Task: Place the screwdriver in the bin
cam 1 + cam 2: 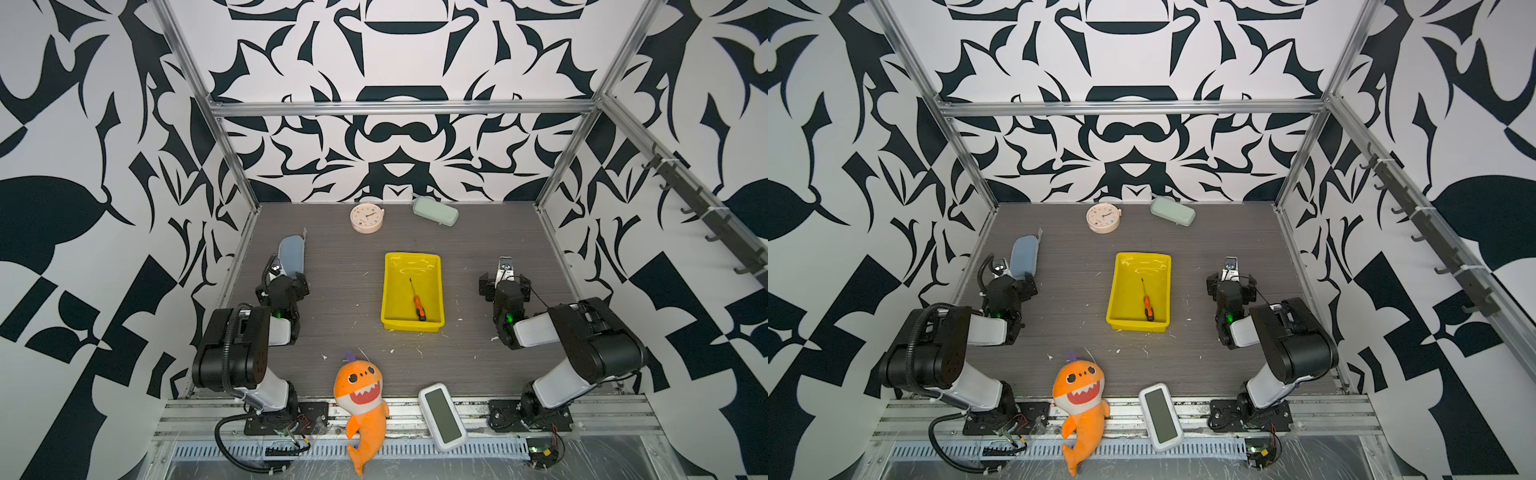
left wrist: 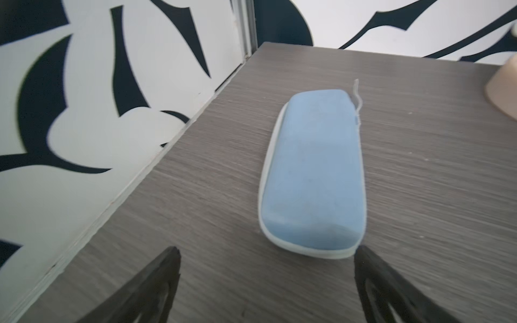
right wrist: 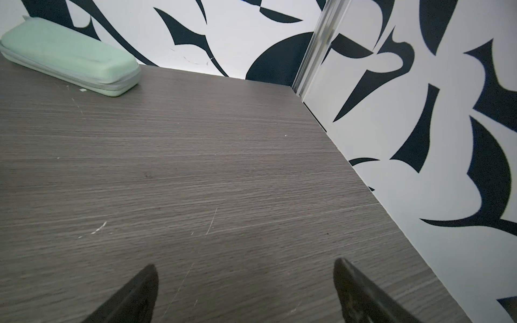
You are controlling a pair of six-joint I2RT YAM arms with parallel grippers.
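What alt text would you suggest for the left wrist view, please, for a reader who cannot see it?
A pale blue case lies flat on the grey table, just beyond the open, empty left tool. A wall patterned in black and white borders the table.

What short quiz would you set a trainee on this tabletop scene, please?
1. True or false: the small orange-handled screwdriver lies inside the shallow yellow plastic bin.
2. Which thing lies on the table just ahead of the left gripper?
A. pale green oblong case
B. blue oblong zip case
C. round cream clock
3. In a few words: how do the jaws of the right gripper stand, and what is between them?

Key
1. True.
2. B.
3. Open, with only bare table between them; it holds nothing.
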